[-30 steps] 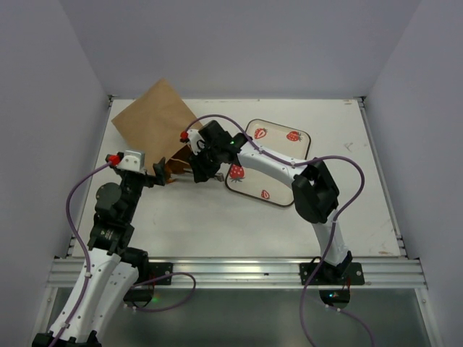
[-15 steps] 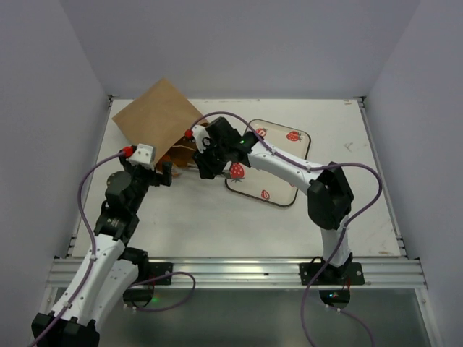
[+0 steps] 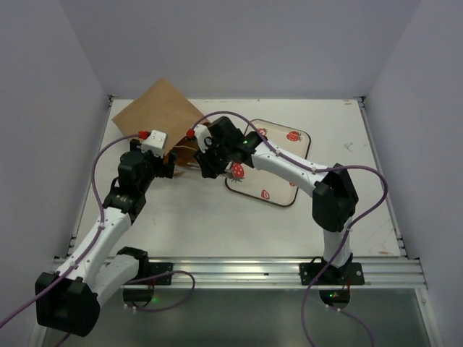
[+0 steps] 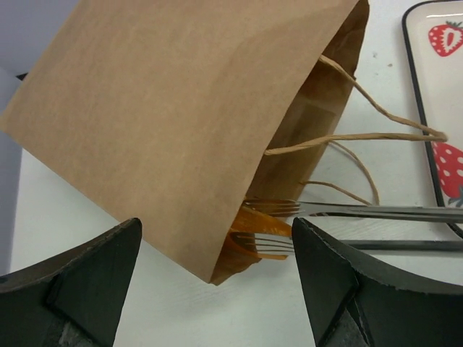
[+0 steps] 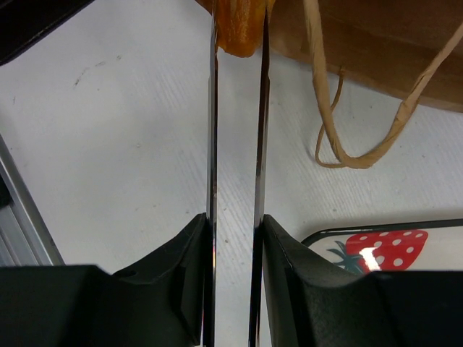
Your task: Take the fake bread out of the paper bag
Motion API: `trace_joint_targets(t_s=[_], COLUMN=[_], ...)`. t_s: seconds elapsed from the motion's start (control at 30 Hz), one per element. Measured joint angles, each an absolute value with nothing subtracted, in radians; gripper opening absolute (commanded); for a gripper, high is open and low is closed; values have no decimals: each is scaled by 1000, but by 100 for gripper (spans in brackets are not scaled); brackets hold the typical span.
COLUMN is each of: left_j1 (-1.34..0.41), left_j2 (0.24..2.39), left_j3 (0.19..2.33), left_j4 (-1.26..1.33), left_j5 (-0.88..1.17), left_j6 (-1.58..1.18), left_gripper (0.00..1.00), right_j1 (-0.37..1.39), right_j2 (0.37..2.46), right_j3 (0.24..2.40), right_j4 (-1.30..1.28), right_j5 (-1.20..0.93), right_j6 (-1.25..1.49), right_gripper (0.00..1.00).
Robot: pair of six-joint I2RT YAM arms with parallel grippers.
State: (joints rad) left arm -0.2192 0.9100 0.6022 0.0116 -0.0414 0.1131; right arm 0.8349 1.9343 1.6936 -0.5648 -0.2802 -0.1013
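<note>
Carrying everything else, the white table (image 3: 217,217) has the paper bag (image 3: 152,116) lying on its side on it, flat brown face up, mouth gaping. The strawberry-print tray (image 3: 276,130) lies flat just beyond the bag's mouth, a strip of bare table between them.

The left gripper (image 4: 217,289) hovers at the near side of the bag by the mouth. Its claw is released: the two dark fingers (image 4: 79,289) stand wide apart, touching nothing, and the bag's lower edge shows between them.

The right gripper (image 5: 237,22) reaches to the bag's mouth from the tray side. It carries two long, thin metal fork-like blades, and these are clenched on a piece of the fake bread (image 4: 262,230).

That glossy orange piece sits right at the bag's mouth, partly under the upper paper flap. Its shape is hidden.

The string handles (image 4: 376,134) trail out of the bag's mouth in loops across the table
</note>
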Motion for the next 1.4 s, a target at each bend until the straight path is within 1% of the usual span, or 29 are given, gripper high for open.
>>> trace_joint_targets(t_s=[0.1, 0.27, 0.47, 0.53, 0.57, 0.6, 0.67, 0.7, 0.77, 0.8, 0.87, 1.17, 1.4], left_j1=[-228, -239, -239, -240, -241, -243, -244, -245, -245, -245, -245, -248, -247], left_j2=[954, 1012, 1086, 1100, 1106, 1109, 1120, 1126, 1145, 1153, 1172, 1200, 1200], left_j3=[645, 672, 687, 691, 693, 695, 700, 702, 707, 709, 709, 716, 724], left_j4=[12, 12, 12, 13, 14, 15, 21, 24, 29, 32, 36, 44, 59], left_j5=[-72, -97, -107, -109, -110, -112, -113, -113, -115, -115, -114, -136, -138], left_j6=[138, 169, 185, 192, 196, 200, 206, 208, 211, 213, 220, 228, 229], left_gripper=[86, 76, 71, 68, 64, 59, 56, 50, 42, 31, 25, 13, 10], right_j1=[834, 830, 826, 824, 823, 822, 818, 817, 815, 813, 811, 799, 778], right_j2=[1934, 1934, 1934, 1934, 1934, 1934, 1934, 1934, 1934, 1934, 1934, 1925, 1850], right_j3=[1694, 1694, 1694, 1694, 1694, 1694, 1694, 1694, 1694, 1694, 1694, 1694, 1668], right_j4=[-565, -565, -565, -566, -566, -566, -566, -566, -566, -567, -567, -595, -649], right_j5=[-282, -287, -299, -305, -308, -309, -315, -318, -329, -332, -332, -340, -353], right_j6=[-101, -98, -97, -95, -93, -92, -87, -86, -85, -84, -82, -89, -106], right_gripper=[0, 0, 0, 0, 0, 0, 0, 0, 0, 0, 0, 0, 0])
